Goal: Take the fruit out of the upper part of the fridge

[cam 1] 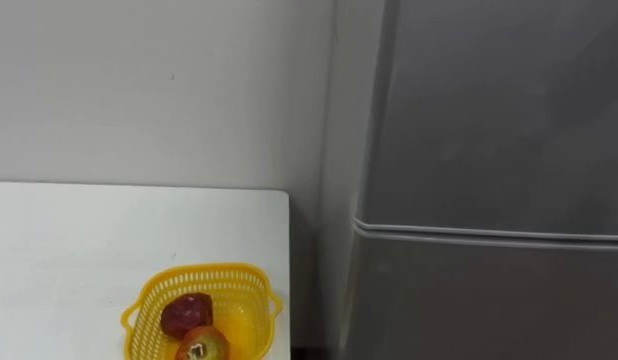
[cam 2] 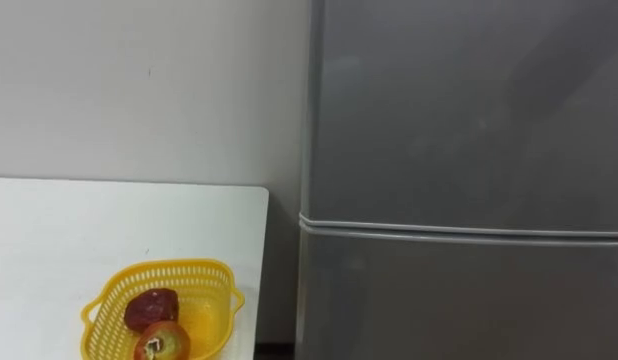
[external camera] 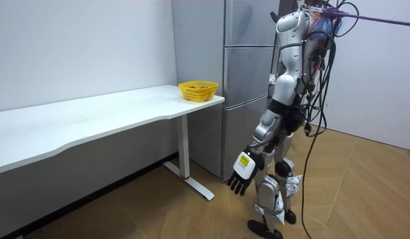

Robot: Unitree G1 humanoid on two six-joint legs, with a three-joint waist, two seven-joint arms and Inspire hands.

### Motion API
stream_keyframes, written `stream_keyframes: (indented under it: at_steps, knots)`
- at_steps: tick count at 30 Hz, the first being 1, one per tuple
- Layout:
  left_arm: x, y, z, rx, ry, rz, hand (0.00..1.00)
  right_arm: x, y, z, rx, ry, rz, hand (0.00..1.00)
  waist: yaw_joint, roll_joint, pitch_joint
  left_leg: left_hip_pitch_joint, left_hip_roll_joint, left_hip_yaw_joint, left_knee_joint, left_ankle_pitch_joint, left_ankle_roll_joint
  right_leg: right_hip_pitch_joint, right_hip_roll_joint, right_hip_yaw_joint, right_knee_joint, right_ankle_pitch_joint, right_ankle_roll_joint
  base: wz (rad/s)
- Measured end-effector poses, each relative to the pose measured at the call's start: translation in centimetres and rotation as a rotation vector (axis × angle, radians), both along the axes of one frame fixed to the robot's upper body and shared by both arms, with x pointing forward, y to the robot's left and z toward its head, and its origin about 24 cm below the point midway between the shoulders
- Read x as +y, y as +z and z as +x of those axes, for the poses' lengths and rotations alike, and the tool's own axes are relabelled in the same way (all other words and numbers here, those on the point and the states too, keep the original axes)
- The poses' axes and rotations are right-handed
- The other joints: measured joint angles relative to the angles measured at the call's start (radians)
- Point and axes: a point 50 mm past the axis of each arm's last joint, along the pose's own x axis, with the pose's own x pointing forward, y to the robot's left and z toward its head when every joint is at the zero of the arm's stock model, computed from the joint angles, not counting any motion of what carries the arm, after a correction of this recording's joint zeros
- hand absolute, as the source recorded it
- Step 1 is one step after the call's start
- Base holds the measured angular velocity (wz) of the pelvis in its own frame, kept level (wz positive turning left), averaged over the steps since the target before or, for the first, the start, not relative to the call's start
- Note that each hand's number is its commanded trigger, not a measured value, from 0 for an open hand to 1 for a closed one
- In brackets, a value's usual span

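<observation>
I face the fridge [cam 2: 469, 120], both doors closed, beside the white tabletop [cam 1: 79, 240] carrying a yellow basket [cam 1: 205, 269] of fruit [cam 1: 185, 314]; my left hand [external camera: 241, 175] hangs open at my side

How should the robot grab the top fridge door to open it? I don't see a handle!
Right, the upper door is flat, with no handle showing. Its best hold is probably its bottom edge, where a groove separates it from the lower door. Come from the front and hook fingers in from below. Which side swings out cannot be told.
</observation>
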Motion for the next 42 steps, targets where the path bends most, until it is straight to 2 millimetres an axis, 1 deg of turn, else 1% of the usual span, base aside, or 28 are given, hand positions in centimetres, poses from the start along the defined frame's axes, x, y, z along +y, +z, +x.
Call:
stream_keyframes:
  at_steps: [3,5,6,7,8,9,10,11,12,13,14,15,16,17,19,21,22,23,25,26,27,30,32,37,39,41,42]
  knots:
    - [0.1,0.0,-0.3,0.006,0.002,0.019,0.0,-0.5,-0.4,-0.5,-0.029,0.0,0.064,0.0,-0.008,0.004,0.0013,-0.001,0.0,0.0,0.001,0.0,0.0,0.0,0.0,0.002,0.0,0.0,0.0,0.01]
    - [0.1,0.0,-0.3,0.009,0.0,0.028,0.0,-0.7,-1.5,-0.9,-0.033,0.008,0.136,0.0,-0.014,0.007,0.0028,-0.004,0.0,-0.001,0.004,-0.001,0.001,0.001,0.0,0.0,-0.001,0.001,0.0,0.04]
    - [-0.1,0.0,-0.2,0.008,0.0,0.024,0.0,-0.9,-2.5,-1.3,-0.022,0.008,0.198,0.0,-0.015,0.009,0.0038,-0.005,0.0,-0.003,0.005,-0.001,0.001,0.0,-0.001,-0.002,-0.001,0.001,0.0,0.0]
    - [-0.3,-0.1,0.2,0.002,-0.009,0.018,0.0,-1.2,-3.4,-1.5,-0.021,0.015,0.275,0.0,-0.016,0.016,0.0041,-0.008,0.0,-0.003,0.007,-0.002,0.003,-0.002,-0.001,-0.002,-0.001,0.001,0.001,0.0]
    - [-0.4,-0.1,0.3,0.003,-0.01,0.016,0.0,-1.3,-3.8,-1.6,-0.019,0.017,0.311,0.0,-0.017,0.02,0.0035,-0.01,-0.001,-0.003,0.008,-0.002,0.003,-0.003,-0.002,-0.003,-0.001,0.002,0.002,0.0]
    - [-0.6,-0.2,0.5,0.005,-0.015,0.013,0.0,-1.7,-5.1,-1.6,-0.005,0.017,0.39,0.0,-0.016,0.028,0.0045,-0.01,-0.001,-0.003,0.011,-0.003,0.005,-0.002,-0.002,-0.003,-0.001,0.004,0.003,0.0]
    - [-0.6,-0.2,0.7,-0.002,-0.018,0.015,0.0,-2.2,-7.2,-1.7,0.044,-0.012,0.475,0.0,-0.02,0.031,0.0039,-0.011,0.0,-0.003,0.012,-0.004,0.005,-0.002,-0.003,-0.004,-0.002,0.005,0.002,0.0]
    - [-0.6,-0.1,1.0,-0.009,-0.024,0.017,0.0,-2.6,-9.5,-2.3,0.109,-0.045,0.569,0.0,-0.016,0.034,0.0044,-0.011,0.0,-0.004,0.012,-0.004,0.005,-0.002,-0.002,0.001,-0.002,0.005,0.002,0.0]
    - [-0.6,-0.2,1.0,-0.008,-0.024,0.016,0.0,-2.6,-10.8,-2.6,0.146,-0.058,0.616,0.0,-0.017,0.038,0.0038,-0.011,-0.001,-0.005,0.012,-0.004,0.005,0.0,-0.002,0.003,-0.002,0.005,0.003,0.04]
    - [-0.7,-0.2,0.9,0.003,-0.024,0.015,0.0,-2.5,-13.4,-3.2,0.233,-0.078,0.71,0.0,-0.017,0.044,0.0011,-0.01,-0.002,-0.009,0.011,-0.004,0.005,0.001,-0.002,0.003,-0.002,0.006,0.003,0.04]
    - [-0.8,-0.2,0.9,0.009,-0.022,0.013,0.0,-2.3,-14.6,-3.4,0.267,-0.081,0.76,0.0,-0.016,0.039,-0.0002,-0.01,-0.002,-0.009,0.011,-0.004,0.005,0.001,-0.002,0.004,-0.002,0.006,0.003,0.0]
    - [-1.0,-0.3,0.8,0.016,-0.022,0.009,0.0,-1.9,-16.6,-3.8,0.325,-0.079,0.86,0.0,-0.019,0.05,0.0022,-0.01,-0.003,-0.009,0.01,-0.004,0.006,0.0,-0.002,0.005,-0.002,0.006,0.003,-0.03]
    - [-1.1,-0.3,0.9,0.016,-0.022,0.011,0.0,-1.5,-18.6,-4.3,0.383,-0.082,0.954,0.0,-0.02,0.062,0.0008,-0.01,-0.004,-0.009,0.011,-0.003,0.006,0.0,-0.003,0.005,-0.001,0.006,0.003,0.0]
    - [-1.1,-0.2,0.9,0.014,-0.022,0.012,0.0,-1.4,-19.8,-4.6,0.422,-0.092,0.998,0.0,-0.018,0.066,0.0001,-0.008,-0.003,-0.008,0.01,-0.003,0.006,0.001,-0.003,0.006,-0.001,0.006,0.003,0.0]
    - [-1.1,-0.2,1.0,0.012,-0.02,0.019,0.0,-0.3,-24.0,-5.5,0.588,-0.128,1.134,0.0,-0.014,0.076,0.0025,-0.002,-0.001,-0.004,0.008,-0.002,0.004,0.003,-0.002,0.008,-0.001,0.005,0.003,-0.04]
    - [-1.4,-0.3,1.1,0.009,-0.019,0.014,0.0,0.7,-26.0,-6.2,0.671,-0.126,1.212,0.0,-0.012,0.08,0.0041,-0.004,0.0,0.006,0.008,-0.001,0.003,-0.002,-0.002,0.013,-0.002,0.004,0.001,-0.07]
    - [-1.6,-0.3,1.3,-0.002,-0.021,0.01,0.0,1.2,-26.7,-6.3,0.709,-0.121,1.23,0.0,-0.013,0.081,0.0046,-0.004,-0.001,0.01,0.007,0.0,0.003,-0.005,-0.002,0.021,-0.002,0.0,0.0,-0.08]
    - [-1.6,-0.2,1.4,-0.005,-0.022,0.008,0.0,1.3,-26.9,-6.5,0.724,-0.124,1.237,0.0,-0.013,0.08,0.0044,-0.004,-0.001,0.008,0.007,0.0,0.003,-0.005,-0.002,0.024,-0.004,-0.001,0.001,0.0]
    - [-1.5,-0.1,1.4,-0.018,-0.017,0.009,0.0,1.4,-28.5,-7.7,0.791,-0.175,1.269,0.0,-0.014,0.067,0.0024,-0.001,-0.002,0.004,0.007,0.0,0.003,0.002,-0.001,0.018,-0.02,-0.003,0.003,0.1]
    - [-1.4,0.0,1.6,-0.026,-0.019,0.011,0.0,1.5,-28.9,-8.0,0.81,-0.185,1.278,0.0,-0.016,0.065,0.004,-0.001,-0.003,0.001,0.007,0.0,0.003,0.006,-0.001,0.014,-0.02,-0.003,0.003,0.15]
    - [-1.4,0.1,1.7,-0.034,-0.021,0.013,0.0,1.6,-29.6,-8.7,0.851,-0.203,1.298,0.0,-0.018,0.058,0.0057,-0.001,-0.004,0.0,0.007,0.0,0.003,0.013,-0.001,0.009,-0.021,-0.003,0.004,0.1]
    - [-1.4,0.0,1.7,-0.033,-0.021,0.012,0.0,2.2,-31.2,-10.4,0.953,-0.229,1.346,0.0,-0.014,0.05,0.0055,0.001,-0.004,-0.002,0.001,-0.001,0.003,0.016,0.001,0.011,-0.024,-0.003,0.003,0.02]
    - [-1.4,0.0,1.5,-0.026,-0.02,0.01,0.0,2.6,-32.1,-11.4,1.014,-0.237,1.373,0.0,-0.014,0.05,0.0056,0.005,-0.004,-0.004,-0.003,-0.001,0.003,0.022,0.002,0.013,-0.034,0.0,0.003,0.0]
    - [-1.6,-0.2,1.1,-0.003,-0.016,0.001,0.0,4.1,-34.5,-14.7,1.232,-0.271,1.467,0.0,-0.009,0.061,0.0076,0.011,-0.004,-0.005,-0.01,-0.003,0.001,0.025,0.003,0.015,-0.039,0.0,0.004,0.0]
    - [-1.6,-0.2,1.0,0.0,-0.014,-0.004,0.0,4.4,-34.9,-15.5,1.27,-0.272,1.494,0.0,-0.006,0.065,0.0094,0.011,-0.004,-0.005,-0.01,-0.003,0.001,0.024,0.002,0.015,-0.04,0.0,0.004,0.0]
    - [-1.7,-0.2,0.9,0.002,-0.013,-0.007,0.0,4.5,-35.1,-16.0,1.295,-0.276,1.512,0.0,-0.007,0.066,0.0097,0.011,-0.004,-0.007,-0.009,-0.004,0.001,0.023,0.002,0.015,-0.048,0.0,0.004,0.02]
    - [-1.7,-0.2,0.9,0.005,-0.012,-0.009,0.0,4.6,-35.3,-16.5,1.312,-0.282,1.525,0.0,-0.012,0.066,0.0095,0.012,-0.006,-0.015,-0.009,-0.004,0.0,0.031,0.001,0.013,-0.054,0.0,0.004,0.1]
